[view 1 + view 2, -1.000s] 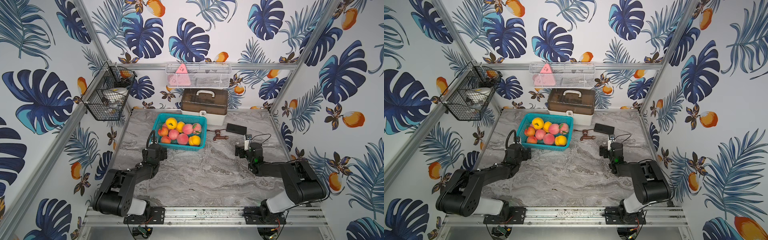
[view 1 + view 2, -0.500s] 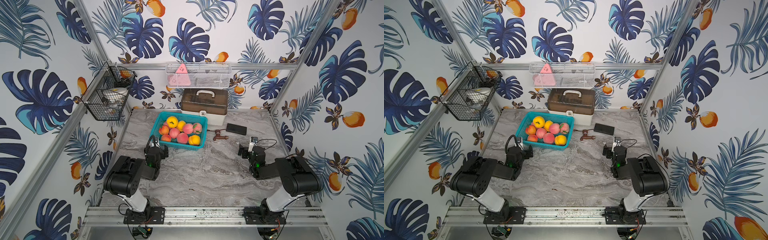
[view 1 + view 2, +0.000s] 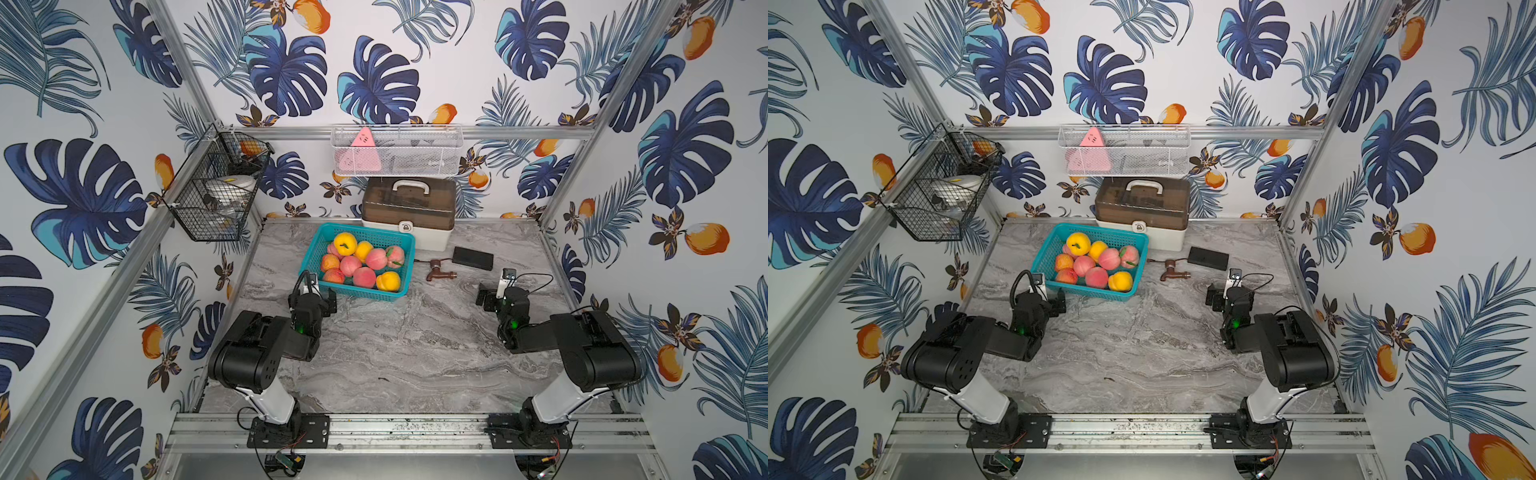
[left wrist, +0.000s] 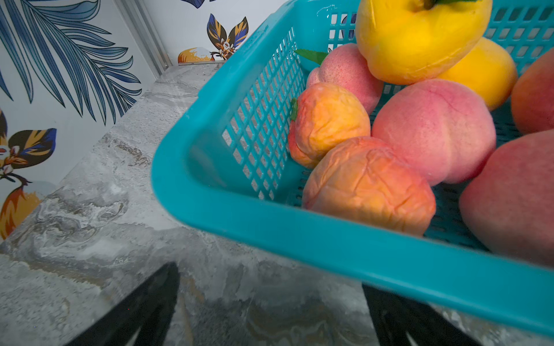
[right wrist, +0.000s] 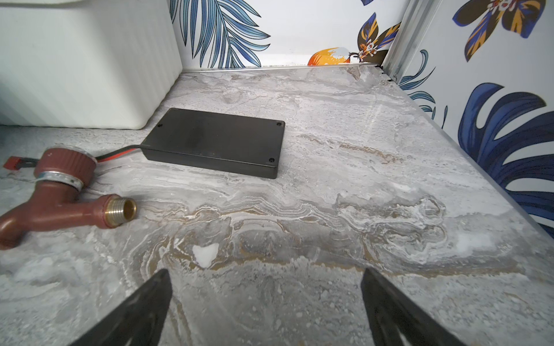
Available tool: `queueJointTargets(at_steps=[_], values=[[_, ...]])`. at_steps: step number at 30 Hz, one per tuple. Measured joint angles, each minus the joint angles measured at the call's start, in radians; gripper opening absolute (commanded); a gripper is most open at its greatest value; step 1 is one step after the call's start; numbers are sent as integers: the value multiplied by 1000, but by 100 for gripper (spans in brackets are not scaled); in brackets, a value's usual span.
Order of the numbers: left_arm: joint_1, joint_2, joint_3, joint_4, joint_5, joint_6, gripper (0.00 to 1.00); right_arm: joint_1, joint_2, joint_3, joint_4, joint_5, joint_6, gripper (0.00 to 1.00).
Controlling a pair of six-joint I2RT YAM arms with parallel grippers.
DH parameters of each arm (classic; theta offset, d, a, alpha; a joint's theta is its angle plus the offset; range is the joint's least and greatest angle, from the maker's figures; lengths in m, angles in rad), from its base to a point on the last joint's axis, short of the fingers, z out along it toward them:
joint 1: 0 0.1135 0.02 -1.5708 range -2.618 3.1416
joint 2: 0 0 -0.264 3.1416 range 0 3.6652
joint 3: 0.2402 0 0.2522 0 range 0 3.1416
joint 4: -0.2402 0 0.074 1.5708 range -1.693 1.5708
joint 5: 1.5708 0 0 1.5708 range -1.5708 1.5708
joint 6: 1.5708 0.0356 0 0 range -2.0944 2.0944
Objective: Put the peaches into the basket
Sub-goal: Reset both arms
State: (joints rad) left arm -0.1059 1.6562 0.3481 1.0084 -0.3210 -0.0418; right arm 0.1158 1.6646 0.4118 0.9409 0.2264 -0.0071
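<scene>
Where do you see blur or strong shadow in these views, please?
Both top views: evenly lit and sharp, with only soft shadows on the table. Left wrist view: peaches crisp, the near basket rim slightly soft, the fingers blurred. Right wrist view: box and tap sharp, fingers out of focus.

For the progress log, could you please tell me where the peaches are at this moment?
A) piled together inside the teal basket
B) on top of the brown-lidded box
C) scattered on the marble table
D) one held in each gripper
A: in both top views the peaches lie piled inside the teal basket, while the left gripper and right gripper stand open and empty.
</scene>
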Motion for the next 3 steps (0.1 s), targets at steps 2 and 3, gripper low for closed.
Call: queueJointTargets(at_steps=[2,3], values=[[0,0,0,0,0,0,99,0,0,0,0,0,0,100],[0,0,0,0,0,0,99,0,0,0,0,0,0,100]])
